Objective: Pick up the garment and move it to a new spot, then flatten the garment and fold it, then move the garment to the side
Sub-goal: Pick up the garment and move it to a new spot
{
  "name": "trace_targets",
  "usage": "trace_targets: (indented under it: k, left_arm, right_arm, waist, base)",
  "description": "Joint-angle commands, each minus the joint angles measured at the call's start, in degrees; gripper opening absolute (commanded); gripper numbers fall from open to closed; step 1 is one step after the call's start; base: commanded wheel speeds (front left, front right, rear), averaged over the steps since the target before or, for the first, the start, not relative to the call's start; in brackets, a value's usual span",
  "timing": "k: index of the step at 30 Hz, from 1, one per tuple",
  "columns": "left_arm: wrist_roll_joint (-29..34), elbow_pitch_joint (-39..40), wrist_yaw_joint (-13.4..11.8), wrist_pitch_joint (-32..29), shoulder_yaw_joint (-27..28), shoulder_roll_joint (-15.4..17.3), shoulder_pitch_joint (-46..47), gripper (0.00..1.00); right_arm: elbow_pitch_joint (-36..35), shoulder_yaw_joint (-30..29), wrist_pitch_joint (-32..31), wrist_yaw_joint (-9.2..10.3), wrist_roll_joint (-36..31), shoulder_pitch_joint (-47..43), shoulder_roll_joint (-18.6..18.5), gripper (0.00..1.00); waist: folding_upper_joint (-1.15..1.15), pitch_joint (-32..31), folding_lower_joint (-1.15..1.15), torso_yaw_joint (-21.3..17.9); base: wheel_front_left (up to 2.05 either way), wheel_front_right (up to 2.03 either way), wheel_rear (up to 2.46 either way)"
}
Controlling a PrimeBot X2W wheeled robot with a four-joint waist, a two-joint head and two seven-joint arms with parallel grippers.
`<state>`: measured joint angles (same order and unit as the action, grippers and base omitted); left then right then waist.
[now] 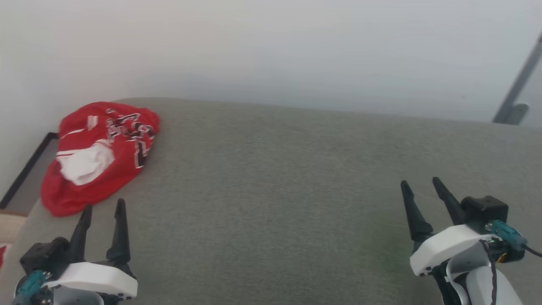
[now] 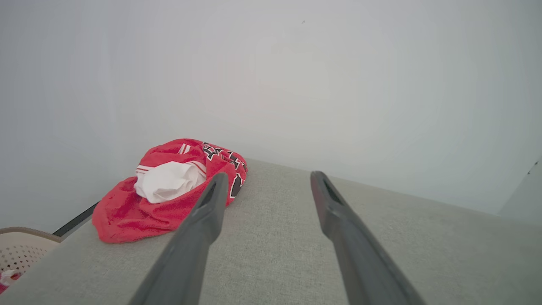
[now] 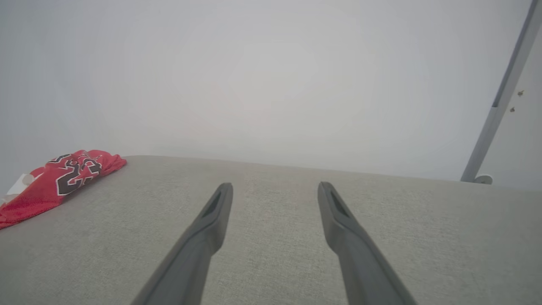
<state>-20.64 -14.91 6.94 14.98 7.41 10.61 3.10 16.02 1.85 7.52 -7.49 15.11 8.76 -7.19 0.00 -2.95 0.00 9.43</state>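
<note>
The garment (image 1: 101, 154), a red jersey with black white-edged lettering and its white inside showing, lies crumpled in a heap at the far left corner of the grey cushioned surface (image 1: 275, 190). It also appears in the left wrist view (image 2: 169, 190) and at the left edge of the right wrist view (image 3: 59, 180). My left gripper (image 1: 103, 207) stands open just in front of the heap, its fingertips a little short of the red cloth and holding nothing. Far off at the lower right, my right gripper (image 1: 419, 183) is open and empty.
A pale wall (image 1: 271, 51) rises behind the surface. A dark-edged frame (image 1: 27, 167) runs along the left side, and a beige perforated basket (image 2: 21, 252) stands below the left edge. A grey metal pole (image 1: 518, 87) leans at the far right.
</note>
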Motion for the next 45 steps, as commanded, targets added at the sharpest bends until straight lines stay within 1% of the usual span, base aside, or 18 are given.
trace_targets:
  k: [1,11,15,20,27,31,35,40,45]
  left_arm:
    - [-0.3,0.0,-0.3,0.1,0.2,0.2,0.1,1.0]
    - [-0.7,1.0,-1.5,-1.2,0.4,0.9,-1.0,1.0]
    - [-1.1,1.5,-1.8,-1.6,0.4,0.9,-1.5,1.0]
    - [-1.6,2.0,-2.4,-2.2,0.5,0.8,-1.5,1.0]
    - [-2.6,1.3,-3.1,-3.0,0.8,1.3,1.2,1.0]
    - [-2.7,0.5,-2.7,-3.1,0.6,1.9,4.1,1.0]
    - [-3.0,-2.4,-2.2,-3.7,0.3,3.5,9.4,1.0]
    - [-3.6,-7.6,-1.6,-4.3,0.1,6.3,17.5,1.0]
    - [-4.8,-14.9,-0.8,-4.9,0.3,9.3,26.2,1.0]
  right_arm:
    - [0.2,0.3,-0.2,0.0,0.1,0.6,0.1,1.0]
    - [1.8,3.4,0.4,0.0,0.8,1.5,0.5,1.0]
    - [2.2,3.6,0.7,0.0,0.8,1.5,0.7,1.0]
    - [2.5,3.5,1.0,0.0,0.6,1.4,0.9,1.0]
    - [1.9,2.7,0.6,0.0,0.2,1.8,0.4,1.0]
    - [1.3,2.1,0.3,0.0,0.3,2.5,-0.2,1.0]
    - [0.3,1.8,-0.3,0.0,0.2,3.4,-1.2,1.0]
    - [-1.6,2.2,-1.1,0.0,-0.1,5.2,-2.2,1.0]
    - [-3.8,2.3,-2.0,0.0,-0.3,7.3,-3.5,1.0]
  waist:
    - [0.0,-0.6,0.0,1.9]
    - [0.0,-1.8,0.0,8.3]
    - [0.0,-1.9,0.0,9.8]
    - [0.0,-1.6,0.0,10.4]
    - [0.0,0.4,0.0,9.3]
    - [0.0,2.1,0.0,8.6]
    - [0.0,4.8,0.0,7.1]
    - [0.0,9.4,0.0,4.5]
    - [0.0,14.8,0.0,1.9]
  base:
    - [0.0,0.0,0.0]
    - [0.0,0.0,0.0]
    - [0.0,0.0,0.0]
    - [0.0,0.0,0.0]
    - [0.0,0.0,0.0]
    - [0.0,0.0,0.0]
    - [0.0,0.0,0.0]
    - [0.0,0.0,0.0]
    - [0.0,0.0,0.0]
